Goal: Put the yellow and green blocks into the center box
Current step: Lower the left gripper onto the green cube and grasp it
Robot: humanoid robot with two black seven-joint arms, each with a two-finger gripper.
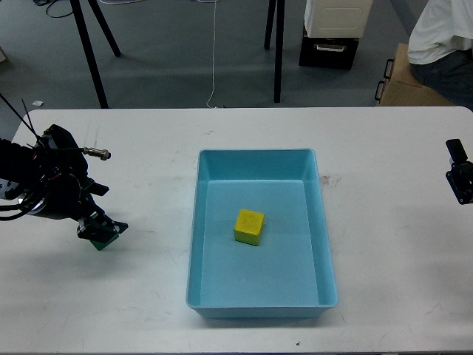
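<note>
The yellow block (250, 226) lies inside the light-blue center box (255, 157), near its middle. The green block (101, 241) sits on the white table at the left, mostly covered by my left gripper (100, 230). That gripper has come down over the block with its dark fingers open wider than the block, the near one over it and the far one well beyond it. I cannot tell whether the fingers press on it. Only a small black part of my right gripper (458, 180) shows at the right edge, well away from the box. Its fingers cannot be told apart.
The white table (384, 296) stretches around the box. Behind its far edge are black stand legs (92, 59), a dark cabinet (329, 48) and a seated person (443, 44) at the top right.
</note>
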